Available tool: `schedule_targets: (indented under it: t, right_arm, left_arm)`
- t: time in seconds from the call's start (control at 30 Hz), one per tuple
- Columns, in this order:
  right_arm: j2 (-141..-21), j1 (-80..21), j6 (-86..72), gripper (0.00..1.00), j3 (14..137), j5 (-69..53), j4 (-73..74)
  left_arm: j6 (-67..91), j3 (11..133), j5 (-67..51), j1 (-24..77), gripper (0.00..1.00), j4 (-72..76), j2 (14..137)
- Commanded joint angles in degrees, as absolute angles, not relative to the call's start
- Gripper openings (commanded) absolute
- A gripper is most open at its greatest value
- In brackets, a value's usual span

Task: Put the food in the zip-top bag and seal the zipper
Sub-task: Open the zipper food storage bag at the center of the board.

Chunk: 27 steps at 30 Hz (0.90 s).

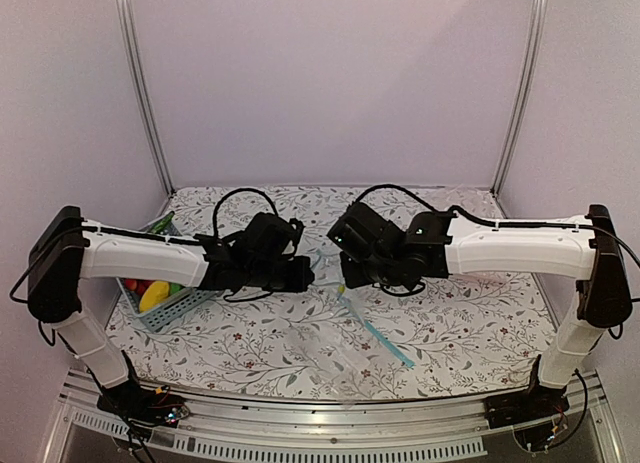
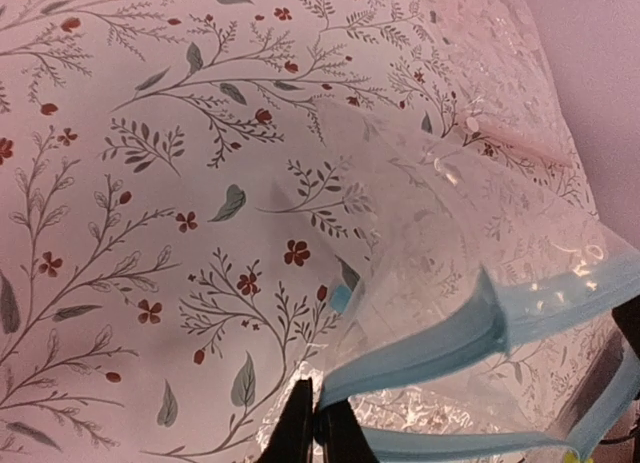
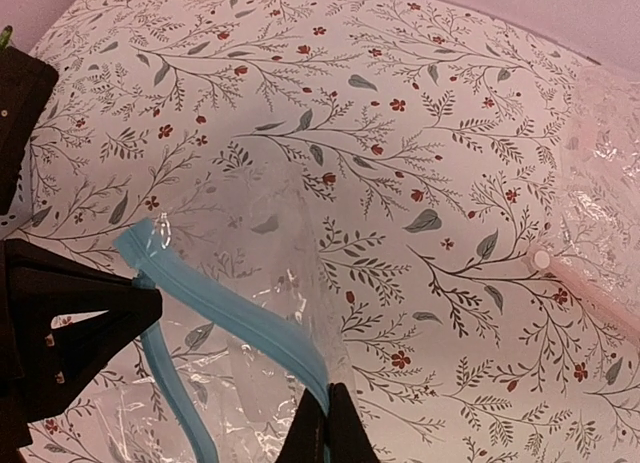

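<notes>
The grippers pinch opposite lips of the zip-top bag's light-blue zipper, one each. My left gripper is shut on one lip. My right gripper is shut on the other lip of the zipper. The clear bag hangs between them with its mouth gaping and the two lips held apart. In the top view the grippers meet mid-table. The yellow food piece lies in a basket at the left, with a light-green bit beside it.
The basket also holds red pieces and a dark-green vegetable. The held bag's long blue strip runs toward the front edge. A clear bag with a pink strip lies to the right.
</notes>
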<state>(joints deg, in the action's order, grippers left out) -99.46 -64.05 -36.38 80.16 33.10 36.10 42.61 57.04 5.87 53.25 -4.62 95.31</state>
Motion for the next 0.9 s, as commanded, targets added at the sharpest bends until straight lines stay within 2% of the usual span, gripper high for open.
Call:
schedule_targets:
  t: [0.0,0.27,0.33,0.4,0.6,0.67,0.73,0.87]
  right_arm:
    - [-97.34,-63.7,-38.54,0.0,79.2,34.74,37.64]
    - [-94.34,-63.69,-37.94,0.0,75.69,30.91,32.73]
    - [-93.39,-63.66,-36.72,0.0,75.01,29.35,31.58]
    - [-93.34,-63.64,-36.08,0.0,75.1,29.01,31.77]
    - [-94.93,-63.7,-36.0,0.0,78.1,31.4,36.03]
    - [-95.18,-63.66,-35.63,0.0,78.58,31.69,36.58]
    - [-95.12,-63.68,-35.26,0.0,78.94,32.03,36.89]
    - [-95.42,-63.63,-34.78,0.0,79.93,32.63,37.52]
  left_arm:
    - [41.18,56.72,7.53,53.75,0.04,-5.96,96.5]
    - [42.02,54.86,3.36,52.82,0.04,-1.15,96.58]
    - [41.93,54.15,1.49,52.4,0.07,2.23,96.02]
    - [41.2,53.44,1.43,52.27,0.17,3.47,94.93]
    - [34.56,54.2,6.51,51.89,0.65,-4.63,86.75]
    - [31.91,55.37,7.57,51.31,0.75,-9.45,83.62]
    - [29.61,56.6,8.25,50.44,0.8,-14.87,80.92]
    - [27.09,58.57,10.56,47.76,0.83,-26.49,76.94]
